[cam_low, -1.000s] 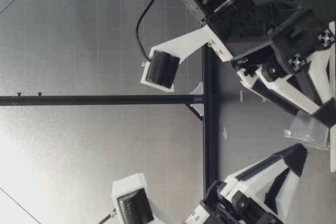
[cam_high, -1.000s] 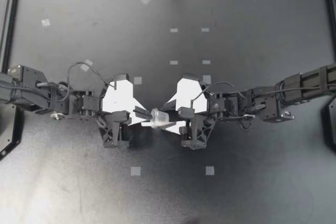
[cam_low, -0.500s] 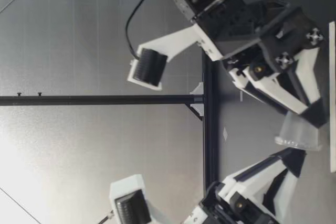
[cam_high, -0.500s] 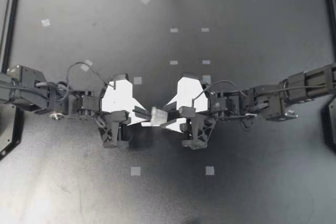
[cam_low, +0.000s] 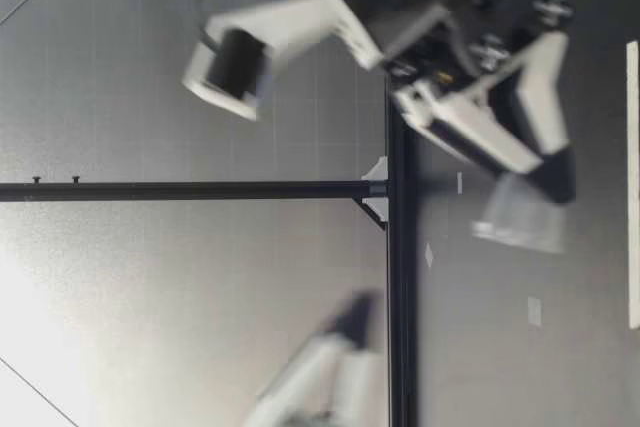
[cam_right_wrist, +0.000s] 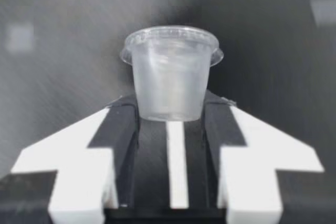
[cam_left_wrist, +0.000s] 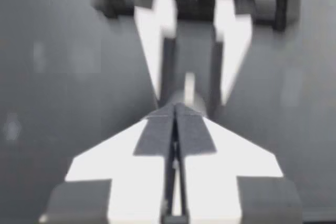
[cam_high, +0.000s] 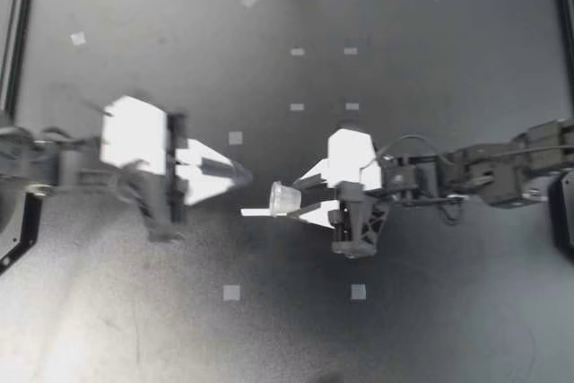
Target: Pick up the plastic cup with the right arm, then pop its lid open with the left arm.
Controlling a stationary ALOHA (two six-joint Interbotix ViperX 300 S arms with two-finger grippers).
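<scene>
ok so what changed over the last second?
My left pincer came off the clear cup and swung back to its own side, shut and empty. My right pincer drew back slightly and lifted the cup higher above the table. The right pincer also closed on the cup. Unchanged: the tape marks are in place.

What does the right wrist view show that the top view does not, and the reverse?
Only the right wrist view shows the clear cup up close: its wide rim points away, and its base is pinched from two sides. Only the top view shows my left arm, blurred, apart from the cup. Both show the right jaws holding the cup.
</scene>
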